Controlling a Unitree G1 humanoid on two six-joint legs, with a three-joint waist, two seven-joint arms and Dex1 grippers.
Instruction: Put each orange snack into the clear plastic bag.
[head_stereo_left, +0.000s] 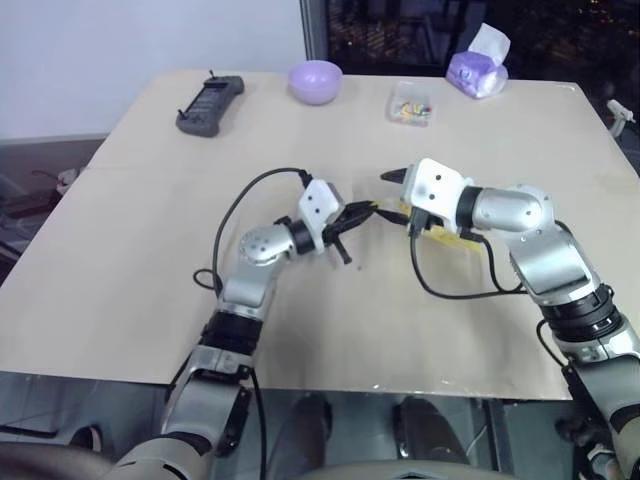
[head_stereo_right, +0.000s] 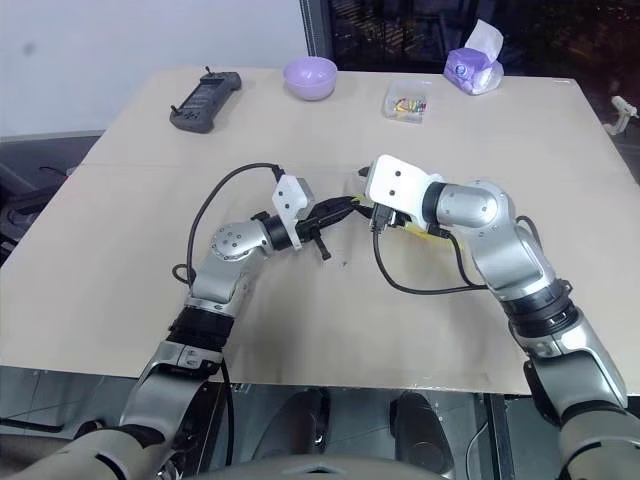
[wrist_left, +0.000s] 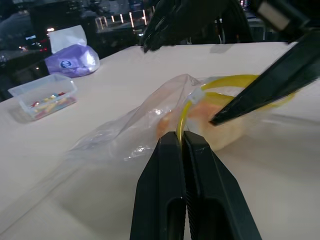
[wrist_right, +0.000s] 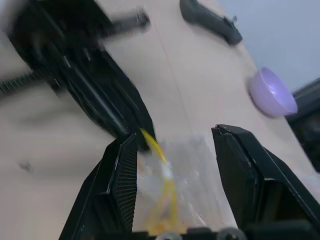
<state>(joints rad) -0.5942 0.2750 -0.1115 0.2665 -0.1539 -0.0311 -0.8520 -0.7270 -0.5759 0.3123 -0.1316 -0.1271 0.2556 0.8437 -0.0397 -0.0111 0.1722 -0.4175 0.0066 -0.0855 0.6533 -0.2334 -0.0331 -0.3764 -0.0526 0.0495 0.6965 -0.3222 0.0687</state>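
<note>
The clear plastic bag (wrist_left: 135, 130) lies on the table, with its yellow zip strip (wrist_left: 240, 82) curved into an open loop. My left gripper (wrist_left: 182, 137) is shut on that strip at the bag's mouth. An orange snack (wrist_left: 222, 127) shows through the plastic inside the bag. My right gripper (wrist_right: 175, 135) is open just above the bag (wrist_right: 195, 170), one finger on each side of the strip and touching nothing. The two grippers meet tip to tip at mid-table, left gripper (head_stereo_left: 358, 215) and right gripper (head_stereo_left: 392, 197).
Along the far edge of the table (head_stereo_left: 140, 250) stand a lilac bowl (head_stereo_left: 316, 80), a small clear box of colourful bits (head_stereo_left: 411, 102) and a purple tissue pack (head_stereo_left: 478, 68). A black handheld controller (head_stereo_left: 210, 103) lies at the far left.
</note>
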